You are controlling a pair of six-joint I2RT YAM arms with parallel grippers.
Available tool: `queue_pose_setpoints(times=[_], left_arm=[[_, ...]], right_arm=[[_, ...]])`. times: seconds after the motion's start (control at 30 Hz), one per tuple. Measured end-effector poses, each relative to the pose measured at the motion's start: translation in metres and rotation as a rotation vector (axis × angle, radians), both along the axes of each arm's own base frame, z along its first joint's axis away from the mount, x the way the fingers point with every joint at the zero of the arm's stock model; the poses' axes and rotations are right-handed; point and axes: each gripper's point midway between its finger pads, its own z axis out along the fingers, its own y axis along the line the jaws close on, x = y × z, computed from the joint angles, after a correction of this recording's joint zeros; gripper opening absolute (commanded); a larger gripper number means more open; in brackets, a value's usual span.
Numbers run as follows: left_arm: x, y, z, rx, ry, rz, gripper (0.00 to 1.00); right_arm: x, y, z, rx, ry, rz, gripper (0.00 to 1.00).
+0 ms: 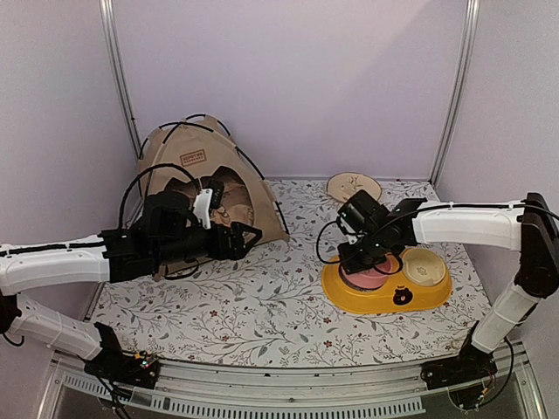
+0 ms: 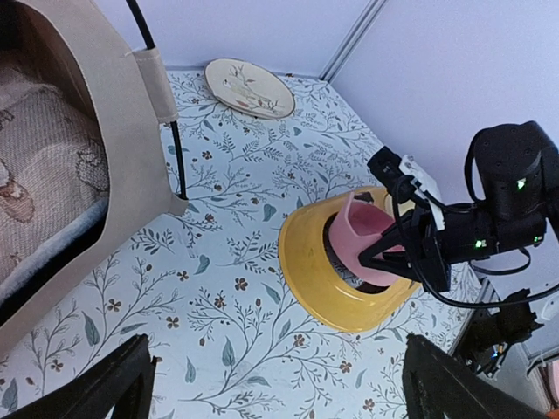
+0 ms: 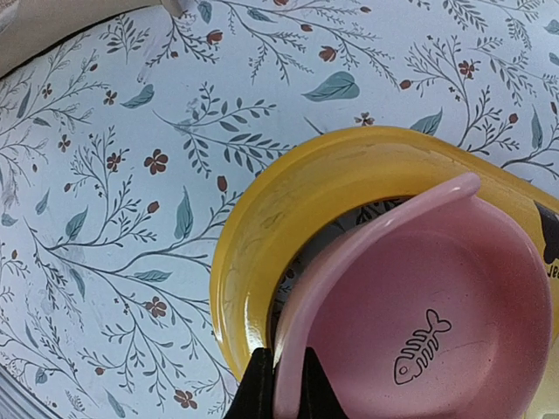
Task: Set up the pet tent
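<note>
The tan pet tent stands erect at the back left, its black poles arched over it and a brown label above its doorway. Its near wall fills the left of the left wrist view. My left gripper hovers just in front of the doorway, open and holding nothing, with floral cloth between its fingers. Over at the right, my right gripper is shut on the rim of a pink bowl, which sits tilted in the round hole of a yellow feeder tray.
A patterned pillow lies inside the tent. The yellow tray also carries a cream bowl. A round beige plate lies at the back by the wall. A floral cloth covers the table.
</note>
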Motion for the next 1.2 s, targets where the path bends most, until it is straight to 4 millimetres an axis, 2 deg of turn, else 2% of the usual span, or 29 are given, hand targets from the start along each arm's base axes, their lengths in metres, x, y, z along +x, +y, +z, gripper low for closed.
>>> queue_pose_setpoints(times=[0.27,0.47,0.53,0.6,0.7,0.83,1.1,1.2], left_arm=[[0.001,-0.003,-0.003,-0.001,0.004,-0.008,0.99],[0.001,-0.005,-0.007,0.006,0.014,-0.015,1.0],[0.001,-0.005,-0.007,0.006,0.013,-0.015,0.99],[0.001,-0.005,-0.006,0.005,0.012,-0.015,0.99],[0.001,-0.005,-0.006,0.006,0.013,-0.014,0.99],[0.002,-0.005,-0.006,0.005,0.012,-0.014,1.0],[0.002,-0.005,-0.006,0.005,0.012,-0.013,1.0],[0.002,-0.004,-0.006,0.005,0.012,-0.011,1.0]], right_arm=[[-0.013,-0.001,-0.017,0.008,0.003,-0.037,0.0],[-0.015,-0.003,-0.023,-0.001,-0.018,-0.074,0.01],[-0.015,-0.001,-0.024,-0.001,-0.022,-0.078,0.1],[-0.015,0.0,-0.025,-0.002,-0.023,-0.083,0.27],[-0.013,0.001,-0.023,0.0,-0.04,-0.088,0.42],[-0.014,0.003,-0.021,0.005,-0.045,-0.086,0.45],[-0.012,0.005,0.001,0.054,-0.082,-0.087,0.46],[-0.012,0.005,0.005,0.063,-0.09,-0.087,0.51]])
